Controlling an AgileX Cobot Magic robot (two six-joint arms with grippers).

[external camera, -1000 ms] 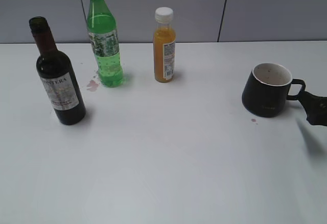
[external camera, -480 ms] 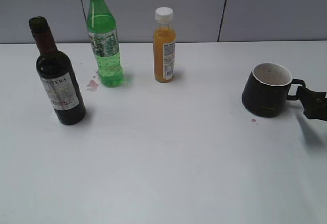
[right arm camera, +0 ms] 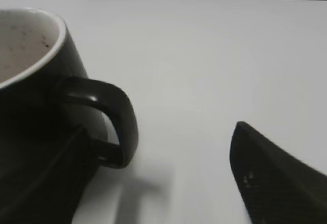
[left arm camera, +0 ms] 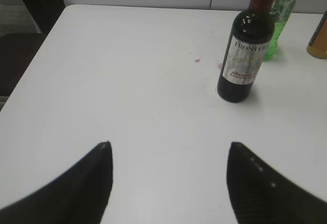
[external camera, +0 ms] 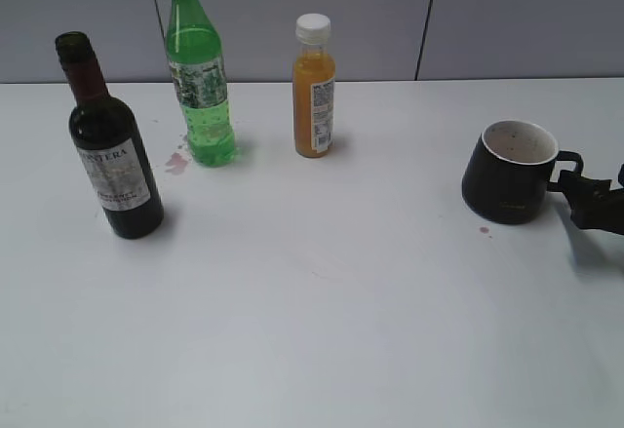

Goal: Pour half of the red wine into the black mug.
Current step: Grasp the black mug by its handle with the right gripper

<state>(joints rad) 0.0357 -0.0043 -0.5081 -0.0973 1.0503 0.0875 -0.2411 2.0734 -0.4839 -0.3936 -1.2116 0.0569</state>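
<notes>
The right gripper point(external camera: 585, 197) stands wide open beside the handle of the black mug point(external camera: 507, 175), holding nothing; the picture edge cuts it off. The left gripper point(left arm camera: 168, 155), also open and empty, shows only two dark fingertips. The red wine point(external camera: 109, 150) stands upright, far left, uncapped.

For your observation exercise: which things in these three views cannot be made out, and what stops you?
- Right hand, exterior view: mostly cut off by the right edge.
- Black mug, right wrist view: cropped by the left edge, its base hidden behind the gripper's finger.
- Red wine level: hidden by dark glass.
- Green bottle, left wrist view: partly behind the wine, top cropped.
</notes>
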